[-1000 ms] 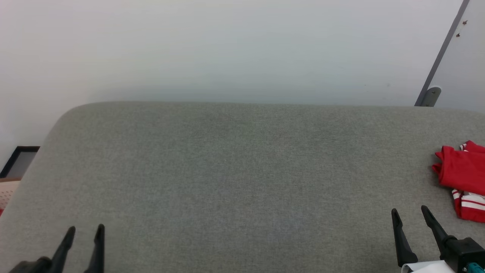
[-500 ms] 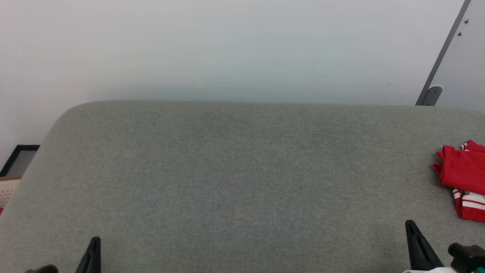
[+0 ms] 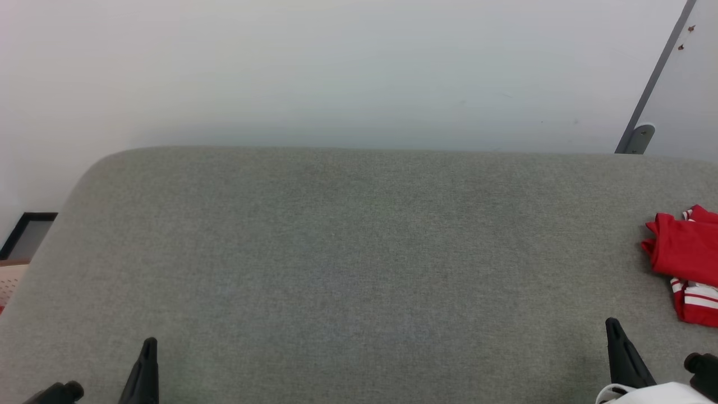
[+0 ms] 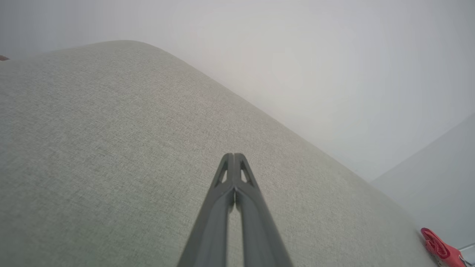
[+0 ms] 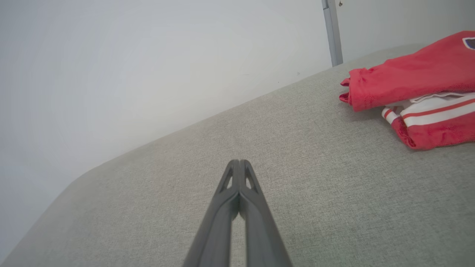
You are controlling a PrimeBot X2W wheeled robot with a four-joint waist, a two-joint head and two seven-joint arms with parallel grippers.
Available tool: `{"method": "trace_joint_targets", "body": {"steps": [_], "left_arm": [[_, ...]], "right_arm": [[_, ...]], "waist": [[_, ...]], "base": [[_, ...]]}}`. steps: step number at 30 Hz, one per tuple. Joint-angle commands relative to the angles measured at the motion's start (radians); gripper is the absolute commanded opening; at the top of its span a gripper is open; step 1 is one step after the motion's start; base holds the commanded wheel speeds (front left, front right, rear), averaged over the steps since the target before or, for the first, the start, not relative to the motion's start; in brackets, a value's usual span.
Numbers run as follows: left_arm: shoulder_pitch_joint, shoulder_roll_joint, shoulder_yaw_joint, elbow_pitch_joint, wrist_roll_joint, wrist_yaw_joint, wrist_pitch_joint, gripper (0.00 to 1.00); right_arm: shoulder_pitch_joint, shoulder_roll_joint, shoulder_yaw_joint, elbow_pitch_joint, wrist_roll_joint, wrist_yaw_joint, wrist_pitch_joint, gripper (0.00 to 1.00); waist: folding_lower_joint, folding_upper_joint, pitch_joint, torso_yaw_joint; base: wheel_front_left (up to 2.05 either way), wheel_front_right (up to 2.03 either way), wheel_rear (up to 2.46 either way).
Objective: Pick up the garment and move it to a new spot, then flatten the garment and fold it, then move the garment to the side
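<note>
The garment [image 3: 684, 258], red with white-and-red stripe trim, lies folded at the right edge of the grey fabric surface [image 3: 359, 252]. It also fills the upper right of the right wrist view, garment [image 5: 415, 81], and peeks in at the lower right of the left wrist view, garment [image 4: 439, 248]. My right gripper [image 3: 614, 331] is shut and empty, low at the right, a short way in front and left of the garment; its joined tips, right gripper [image 5: 239, 163], hover over bare fabric. At the lower left my left gripper [image 3: 148, 348] is shut and empty too, left gripper [image 4: 234, 156].
A pale wall rises behind the surface's far edge. A grey post with a bracket [image 3: 639, 137] stands at the back right. Off the left edge lie a dark-framed panel [image 3: 28, 233] and a beige perforated basket [image 3: 8, 283].
Both grippers have gone from open to shut, with nothing between their fingers. The head view has shifted slightly.
</note>
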Motion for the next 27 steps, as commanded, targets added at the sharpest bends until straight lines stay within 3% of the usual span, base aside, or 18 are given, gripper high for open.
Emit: {"method": "trace_joint_targets", "body": {"steps": [1, 27], "left_arm": [[-0.030, 0.001, 0.009, -0.012, -0.041, -0.001, 0.010, 0.00], [-0.088, -0.067, 0.023, -0.007, -0.323, -0.002, 0.101, 0.00]], "right_arm": [[-0.036, -0.002, -0.006, -0.016, 0.054, 0.000, 0.010, 0.00], [-0.072, 0.015, -0.028, -0.014, 0.423, -0.001, 0.100, 0.00]], "waist": [[0.0000, 0.0000, 0.001, 0.000], [0.0000, 0.0000, 0.013, -0.004]], "base": [[0.00, 0.00, 0.00], [0.00, 0.00, 0.00]]}}
